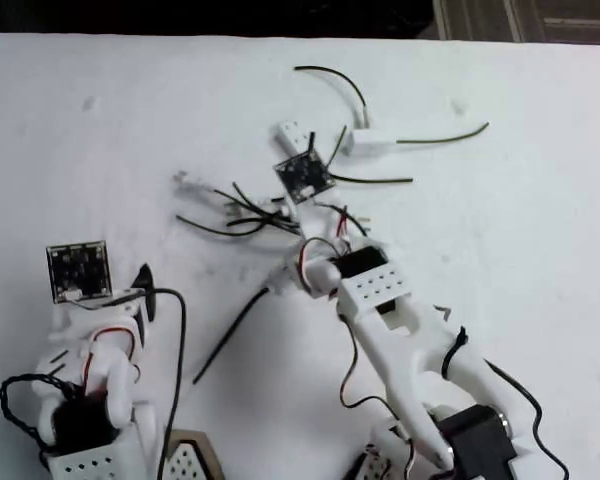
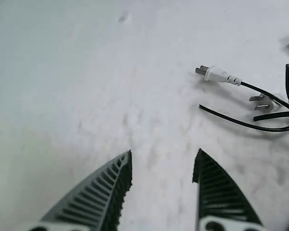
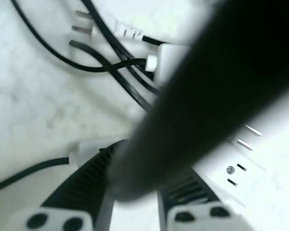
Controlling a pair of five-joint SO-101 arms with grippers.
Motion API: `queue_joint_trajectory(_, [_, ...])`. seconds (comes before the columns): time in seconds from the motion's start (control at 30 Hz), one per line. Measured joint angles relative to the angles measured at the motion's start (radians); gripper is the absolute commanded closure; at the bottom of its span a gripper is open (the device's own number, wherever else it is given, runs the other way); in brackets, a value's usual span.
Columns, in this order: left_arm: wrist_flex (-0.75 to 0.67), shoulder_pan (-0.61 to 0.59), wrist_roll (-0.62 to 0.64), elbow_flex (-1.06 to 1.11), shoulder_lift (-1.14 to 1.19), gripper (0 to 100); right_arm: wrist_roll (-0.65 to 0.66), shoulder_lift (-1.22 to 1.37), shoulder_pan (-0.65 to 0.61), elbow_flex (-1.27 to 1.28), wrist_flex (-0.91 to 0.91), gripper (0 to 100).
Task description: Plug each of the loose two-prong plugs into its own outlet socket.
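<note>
- Counting in the high view gives two arms, a dark square board (image 1: pixel 78 270) at the lower left, a second board (image 1: pixel 303 176) at the upper middle, and a white socket block (image 1: pixel 293 134) just above that second board.
- Loose white plugs with black cables lie tangled in the middle of the surface (image 1: pixel 500 250). I count three plugs in the right wrist view and two in the left wrist view.
- In the left wrist view the left end effector (image 2: pixel 161 166) is spread wide over bare surface and pinches nothing. A two-prong plug (image 2: pixel 216 74) lies at the upper right, well apart from it.
- The right wrist view adds an outlet socket (image 3: pixel 229 169) with its slots visible at the lower right, and a small plug (image 3: pixel 89 146) at the lower left.
- A dark blurred shape (image 3: pixel 207 86) crosses that view, so I cannot tell whether the right end effector (image 1: pixel 280 282) is spread or pinching.
</note>
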Motion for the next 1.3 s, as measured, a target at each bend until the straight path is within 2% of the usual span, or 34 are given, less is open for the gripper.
queue_joint_trajectory(0.5, [0.000,0.000,0.000,0.000,0.000,78,0.000,0.003,-0.009,0.006,0.041,98.1])
queue_joint_trajectory(0.73, [0.000,0.000,0.000,0.000,0.000,78,-0.003,0.124,-0.009,-0.040,0.054,98.1])
queue_joint_trajectory(0.93, [0.000,0.000,0.000,0.009,0.000,78,-0.002,0.250,-0.009,-0.146,0.137,98.1])
queue_joint_trajectory(1.3, [0.000,0.000,0.000,0.012,0.000,78,-0.002,0.270,-0.009,-0.157,0.152,98.1])
